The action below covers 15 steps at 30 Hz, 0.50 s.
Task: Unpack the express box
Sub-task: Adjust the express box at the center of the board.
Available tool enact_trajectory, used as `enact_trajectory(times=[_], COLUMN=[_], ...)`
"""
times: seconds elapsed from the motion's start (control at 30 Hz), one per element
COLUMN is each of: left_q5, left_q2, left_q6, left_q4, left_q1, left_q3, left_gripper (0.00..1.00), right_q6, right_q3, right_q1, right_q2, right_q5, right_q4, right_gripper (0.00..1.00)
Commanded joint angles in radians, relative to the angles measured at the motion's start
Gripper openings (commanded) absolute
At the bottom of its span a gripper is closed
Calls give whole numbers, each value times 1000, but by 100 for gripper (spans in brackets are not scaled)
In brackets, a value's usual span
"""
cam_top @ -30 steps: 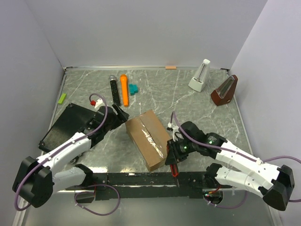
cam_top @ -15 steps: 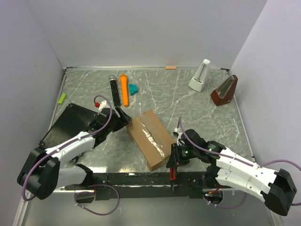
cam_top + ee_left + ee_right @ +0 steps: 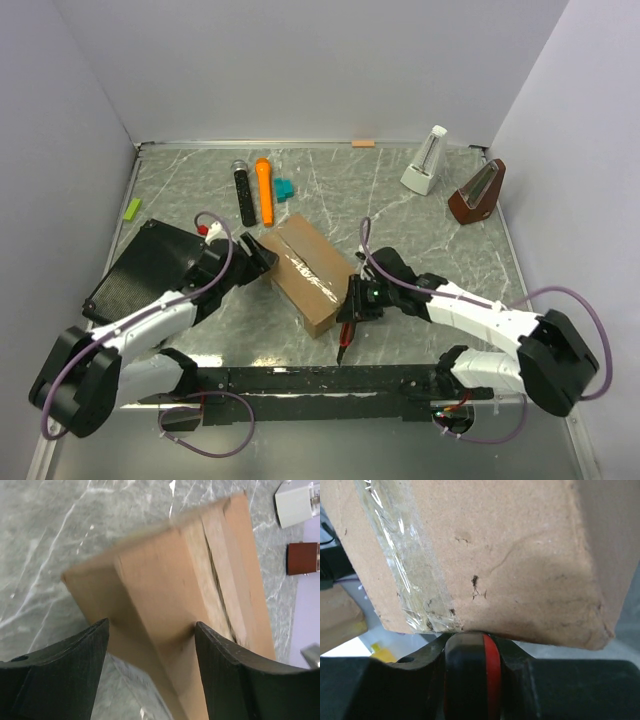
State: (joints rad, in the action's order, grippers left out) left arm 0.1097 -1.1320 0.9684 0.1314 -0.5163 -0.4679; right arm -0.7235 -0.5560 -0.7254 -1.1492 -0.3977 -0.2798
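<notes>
Express box (image 3: 305,272): one, two metronomes (image 3: 425,160).

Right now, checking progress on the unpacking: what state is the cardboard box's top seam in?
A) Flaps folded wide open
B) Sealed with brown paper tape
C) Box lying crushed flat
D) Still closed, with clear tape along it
D: the express box sits closed on the table with a shiny clear tape strip running along its top; the right wrist view shows the same tape wrapping over the end.
</notes>
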Motion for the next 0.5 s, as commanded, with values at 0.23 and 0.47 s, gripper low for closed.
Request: enact_trajectory(times=[0.23,0.47], left_q5=[36,201], left_q2=[219,399], left_q6=[59,43], left_q4=[-114,-280], left_q1=[-5,-5], left_q3=[115,42], left_gripper=[70,77], right_q6=[124,173], right_q3=[-192,-219], right_q1=[12,50], right_q2=[-230,-236], right_q5=[56,82], right_q4=[7,-27], right_gripper=[0,0])
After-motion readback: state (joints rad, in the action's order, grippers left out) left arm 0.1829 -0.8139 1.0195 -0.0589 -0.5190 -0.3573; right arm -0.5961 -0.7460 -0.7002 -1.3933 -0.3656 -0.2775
